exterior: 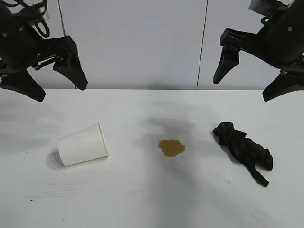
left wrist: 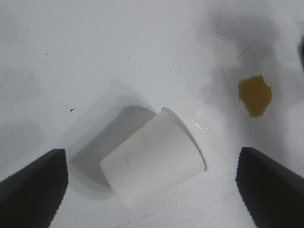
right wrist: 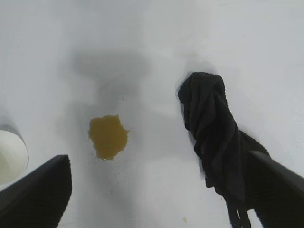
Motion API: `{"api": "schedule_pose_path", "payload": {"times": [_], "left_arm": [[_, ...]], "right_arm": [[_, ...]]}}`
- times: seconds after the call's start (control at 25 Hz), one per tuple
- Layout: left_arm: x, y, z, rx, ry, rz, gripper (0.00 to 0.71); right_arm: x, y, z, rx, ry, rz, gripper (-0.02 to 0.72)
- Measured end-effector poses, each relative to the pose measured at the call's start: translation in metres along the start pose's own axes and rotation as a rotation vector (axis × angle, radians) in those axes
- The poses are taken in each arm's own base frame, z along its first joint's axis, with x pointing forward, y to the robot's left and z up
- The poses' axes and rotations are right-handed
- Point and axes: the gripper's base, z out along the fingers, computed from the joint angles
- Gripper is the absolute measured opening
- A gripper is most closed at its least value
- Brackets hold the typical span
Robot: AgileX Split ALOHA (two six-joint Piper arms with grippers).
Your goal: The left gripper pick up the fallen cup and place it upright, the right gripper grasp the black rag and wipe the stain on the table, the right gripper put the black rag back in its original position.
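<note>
The white paper cup (exterior: 82, 144) lies on its side at the left of the white table (exterior: 152, 204), mouth toward the middle; it also shows in the left wrist view (left wrist: 154, 161). The yellowish-brown stain (exterior: 171, 147) sits mid-table and shows in both wrist views (left wrist: 255, 95) (right wrist: 108, 136). The black rag (exterior: 243, 149) lies crumpled at the right and shows in the right wrist view (right wrist: 216, 130). My left gripper (exterior: 59, 88) hangs open and empty high above the cup. My right gripper (exterior: 244, 88) hangs open and empty high above the rag.
A pale panelled wall (exterior: 142, 42) stands behind the table's far edge. A small yellowish speck (right wrist: 185, 219) lies on the table near the rag.
</note>
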Motion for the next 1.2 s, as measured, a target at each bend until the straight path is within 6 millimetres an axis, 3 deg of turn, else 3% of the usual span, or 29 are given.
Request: {"api": "schedule_pose_path", "payload": {"times": [1.04,1.2], "left_arm": [[-0.002,0.0,-0.001,-0.004,-0.01,0.01,0.694],[0.0,-0.011,-0.005,-0.018,0.086,0.292,0.694]], "right_arm": [[0.0,0.0,0.0,0.001,0.002,-0.001,0.685],[0.0,0.0,0.0,0.001,0.002,-0.001,0.685]]}}
